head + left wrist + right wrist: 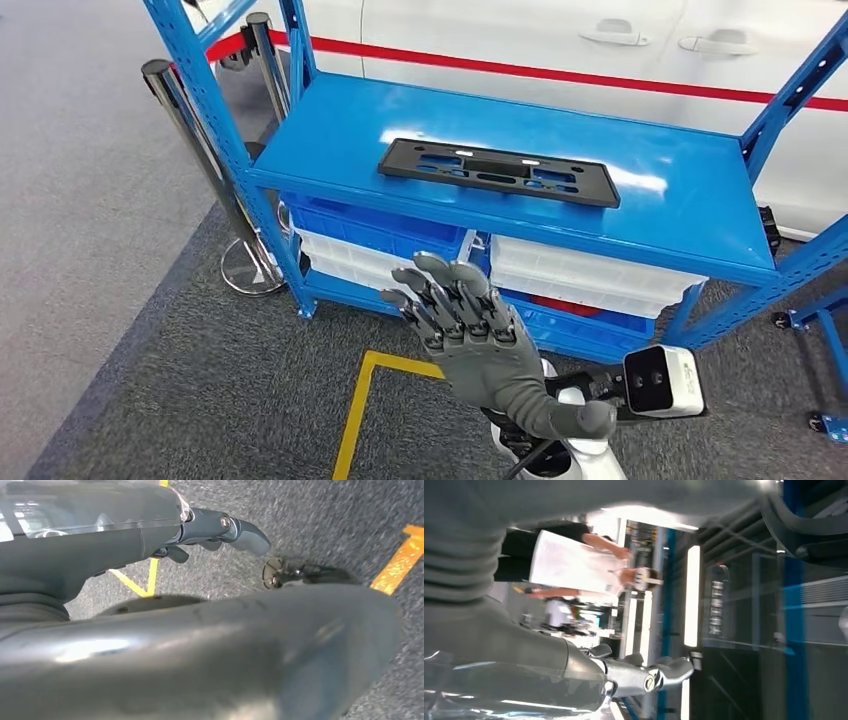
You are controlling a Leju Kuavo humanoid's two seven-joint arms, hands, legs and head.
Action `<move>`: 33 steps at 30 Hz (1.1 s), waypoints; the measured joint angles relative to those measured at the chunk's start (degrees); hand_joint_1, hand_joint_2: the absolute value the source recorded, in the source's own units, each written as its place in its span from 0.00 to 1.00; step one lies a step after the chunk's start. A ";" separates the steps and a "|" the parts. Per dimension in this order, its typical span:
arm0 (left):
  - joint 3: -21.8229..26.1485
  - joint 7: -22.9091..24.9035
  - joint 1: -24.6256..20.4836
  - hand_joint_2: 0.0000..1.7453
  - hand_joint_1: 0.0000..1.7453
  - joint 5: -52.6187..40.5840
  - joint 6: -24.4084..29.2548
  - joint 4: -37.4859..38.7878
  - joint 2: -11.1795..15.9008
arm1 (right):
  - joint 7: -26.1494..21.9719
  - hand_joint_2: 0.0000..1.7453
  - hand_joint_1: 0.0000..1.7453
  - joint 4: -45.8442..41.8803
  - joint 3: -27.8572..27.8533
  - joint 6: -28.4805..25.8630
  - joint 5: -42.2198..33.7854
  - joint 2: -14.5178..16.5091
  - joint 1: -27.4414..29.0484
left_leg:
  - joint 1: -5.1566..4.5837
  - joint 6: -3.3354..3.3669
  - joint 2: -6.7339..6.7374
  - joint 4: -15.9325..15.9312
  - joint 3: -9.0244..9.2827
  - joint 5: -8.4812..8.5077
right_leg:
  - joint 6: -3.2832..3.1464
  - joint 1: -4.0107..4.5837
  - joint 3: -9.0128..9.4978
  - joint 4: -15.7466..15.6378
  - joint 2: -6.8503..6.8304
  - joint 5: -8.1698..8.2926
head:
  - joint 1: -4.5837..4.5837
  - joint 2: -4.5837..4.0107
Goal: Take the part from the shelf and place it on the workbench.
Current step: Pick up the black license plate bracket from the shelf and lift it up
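A flat black part (497, 171) with several cut-out slots lay on the top board of a blue metal shelf (330, 140), roughly at the middle of the board and close to its front edge, with nothing touching it. The right hand (462, 318) was raised in front of the shelf, below the level of the top board and well apart from the part, with its fingers (440, 272) spread apart and stretched toward the shelf, holding nothing. In the right wrist view the same hand's grey thumb (674, 669) stuck out with nothing against it, and a person (574, 562) in a white top stood in the blurred background. Under the top board, blue and white bins (585, 275) sat side by side on the lower level of the shelf. The left hand (210, 532) hung low over grey carpet (320, 520) marked with yellow tape (400, 560); its thumb (247, 534) was extended and one darker finger stretched out beside it, with nothing seen in its hold, though how far the other fingers were open could not be told. A white car (560, 40) stood behind the shelf and a red barrier belt.
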 joint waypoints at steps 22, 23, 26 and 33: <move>-0.51 0.56 -0.28 0.00 0.00 -1.61 -0.14 0.23 -0.10 | -0.42 0.00 0.00 0.93 0.01 -0.96 -0.27 -1.02 0.57 | -2.59 2.36 0.09 7.29 -1.11 -4.62 | -5.30 2.83 3.43 -4.39 -0.09 0.35 | -0.99 0.00; -0.61 0.69 -0.15 0.00 0.00 -1.71 -0.16 0.23 -0.04 | -0.40 0.00 0.00 0.99 0.01 -1.03 -0.24 -1.04 0.69 | -2.07 1.77 0.10 10.88 -3.95 -5.13 | -4.80 2.47 4.38 -4.49 -0.09 -0.30 | -0.98 0.00; -0.83 1.12 0.36 0.00 0.00 -1.76 -0.15 0.25 0.20 | -0.39 0.00 0.00 1.26 0.01 -1.05 -0.23 -1.13 0.94 | -0.46 -0.17 0.15 10.46 -7.68 0.15 | -3.13 1.13 7.69 -4.48 0.45 -3.07 | -0.98 0.00; -1.45 1.86 0.53 0.00 0.00 -1.73 0.07 0.30 0.42 | -0.44 0.00 0.00 1.89 0.14 -1.10 -0.75 -1.15 0.37 | -0.02 1.59 -0.70 0.67 -2.97 1.45 | 0.47 0.05 10.34 -1.32 1.59 -5.64 | -1.40 0.01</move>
